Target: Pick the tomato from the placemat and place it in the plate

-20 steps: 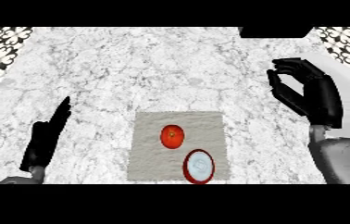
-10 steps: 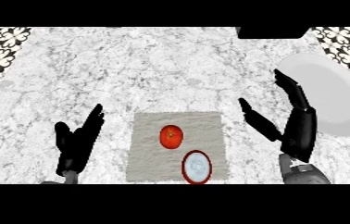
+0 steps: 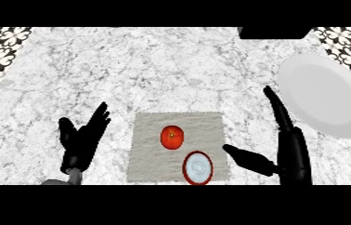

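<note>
red round tomato (image 3: 172, 137) on grey placemat (image 3: 205, 126), left hand (image 3: 81, 142) and right hand (image 3: 288, 145) fingers spread

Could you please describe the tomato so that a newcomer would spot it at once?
Find the grey square cloth placemat low on the white marble counter. The round red tomato sits near its middle. Its neighbour, a small red-rimmed dish with a pale blue centre, lies nearer the placemat's front edge.

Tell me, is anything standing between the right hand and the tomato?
Nothing visible does. The right hand is open just off the placemat's right edge, and only bare mat lies between its thumb and the tomato. The small red-rimmed dish sits nearer the lower edge, below that line.
</note>
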`<action>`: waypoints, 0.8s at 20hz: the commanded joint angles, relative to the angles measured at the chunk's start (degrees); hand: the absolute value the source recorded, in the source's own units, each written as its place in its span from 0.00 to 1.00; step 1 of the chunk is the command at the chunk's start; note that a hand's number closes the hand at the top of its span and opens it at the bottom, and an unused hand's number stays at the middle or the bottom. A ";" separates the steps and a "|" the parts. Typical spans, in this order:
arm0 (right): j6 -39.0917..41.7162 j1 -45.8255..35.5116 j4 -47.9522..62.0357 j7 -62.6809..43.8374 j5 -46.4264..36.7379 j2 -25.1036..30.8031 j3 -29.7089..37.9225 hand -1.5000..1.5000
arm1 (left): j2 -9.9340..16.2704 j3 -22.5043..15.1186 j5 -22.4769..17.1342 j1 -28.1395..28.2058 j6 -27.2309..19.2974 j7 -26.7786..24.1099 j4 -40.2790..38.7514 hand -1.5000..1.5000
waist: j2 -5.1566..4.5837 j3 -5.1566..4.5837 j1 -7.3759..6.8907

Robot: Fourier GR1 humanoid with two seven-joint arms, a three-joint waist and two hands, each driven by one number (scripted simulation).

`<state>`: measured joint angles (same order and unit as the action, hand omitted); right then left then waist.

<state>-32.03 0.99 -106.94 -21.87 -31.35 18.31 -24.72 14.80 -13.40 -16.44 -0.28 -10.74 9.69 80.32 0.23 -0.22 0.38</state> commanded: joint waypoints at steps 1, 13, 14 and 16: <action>10.94 -1.24 -3.53 -13.39 -6.06 2.57 -5.54 0.00 | -1.40 -1.12 1.23 0.41 -0.63 -1.04 -0.76 0.50 | 0.00 -0.12 -0.28; 29.22 -19.30 4.47 -38.86 -15.97 -14.01 -9.95 0.00 | -1.65 0.78 1.72 0.40 0.71 0.67 1.88 0.50 | -0.21 0.20 -0.77; 26.84 -14.18 3.02 -38.39 -20.51 -13.92 -15.60 0.00 | -3.13 0.42 2.91 -2.69 0.06 1.10 -1.67 0.50 | -0.20 0.20 -0.36; 28.11 -16.59 7.21 -38.51 -21.26 -16.17 -13.08 0.00 | -3.25 1.15 2.83 -1.06 0.90 -0.19 -1.97 0.50 | -0.22 0.20 -0.52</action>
<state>-5.65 -14.60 -103.91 -57.84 -49.36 5.64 -37.62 12.66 -12.57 -14.71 -1.26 -10.00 9.97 79.31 0.05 -0.06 -0.25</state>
